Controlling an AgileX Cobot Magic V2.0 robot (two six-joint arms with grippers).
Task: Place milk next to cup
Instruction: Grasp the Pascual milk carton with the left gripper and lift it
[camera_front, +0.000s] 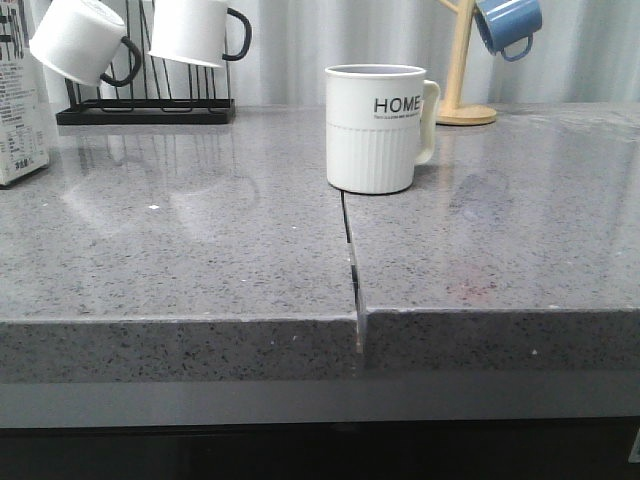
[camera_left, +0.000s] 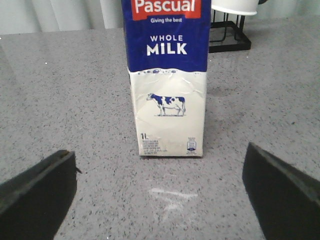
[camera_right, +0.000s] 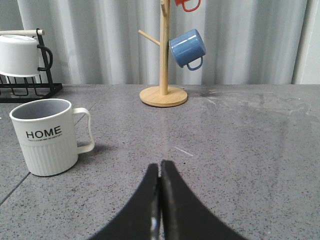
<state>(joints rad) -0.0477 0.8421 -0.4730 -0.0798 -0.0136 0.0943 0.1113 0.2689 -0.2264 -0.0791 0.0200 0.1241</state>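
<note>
Standing upright beyond the left gripper's (camera_left: 160, 192) spread jaws, the milk (camera_left: 167, 85).

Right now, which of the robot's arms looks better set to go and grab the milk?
The left. Its gripper is open with the milk standing upright straight ahead between its fingers. The right gripper is shut and points to the right of the cup, with no milk in its view.

Left end effector (camera_left: 160, 195) spread wide, fingers (camera_left: 37, 192) far apart, gripping nothing. Right end effector (camera_right: 160, 200) closed, fingers (camera_right: 175, 200) pressed together, nothing between. Both well above the surface (camera_right: 240, 150).
</note>
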